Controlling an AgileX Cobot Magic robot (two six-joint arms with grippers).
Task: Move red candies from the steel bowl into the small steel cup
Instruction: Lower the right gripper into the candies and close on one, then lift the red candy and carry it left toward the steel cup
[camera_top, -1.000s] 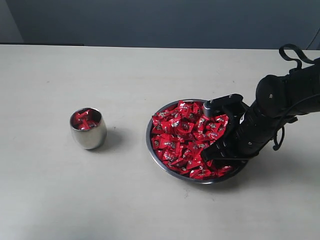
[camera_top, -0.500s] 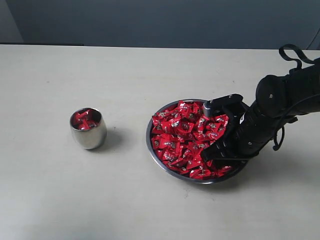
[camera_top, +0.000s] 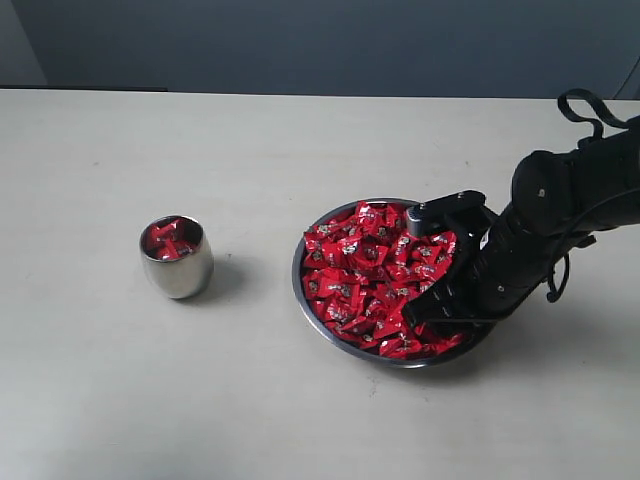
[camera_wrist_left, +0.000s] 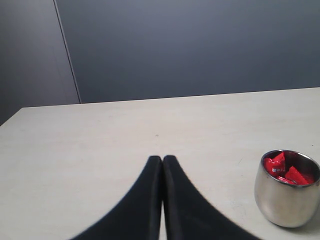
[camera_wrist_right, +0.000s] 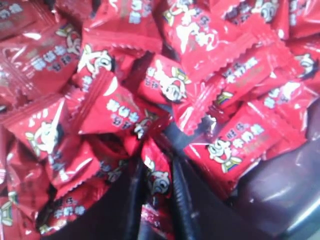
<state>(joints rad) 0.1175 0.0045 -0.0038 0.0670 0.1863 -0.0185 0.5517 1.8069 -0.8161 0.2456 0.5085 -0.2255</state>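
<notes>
Matte tabletop (camera_top: 200, 150); inside the shiny steel bowl (camera_top: 300, 285), right hand (camera_wrist_right: 155, 162) pinches a crinkly red candy (camera_wrist_right: 160, 182).

Count on inspection: one steel bowl (camera_top: 297, 272), one small steel cup (camera_top: 178, 265), one table (camera_top: 200, 400). Two grippers: left gripper (camera_wrist_left: 162, 158), right gripper (camera_top: 413, 311). The red candies (camera_top: 362, 268) heaped around the right jaws are too many to count; one is pinched between those jaws. At least three lie in the cup, off beside the left jaws.

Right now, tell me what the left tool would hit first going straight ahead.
Probably nothing: the shut left tool points across bare table toward its far edge. The cup sits off that line.
</notes>
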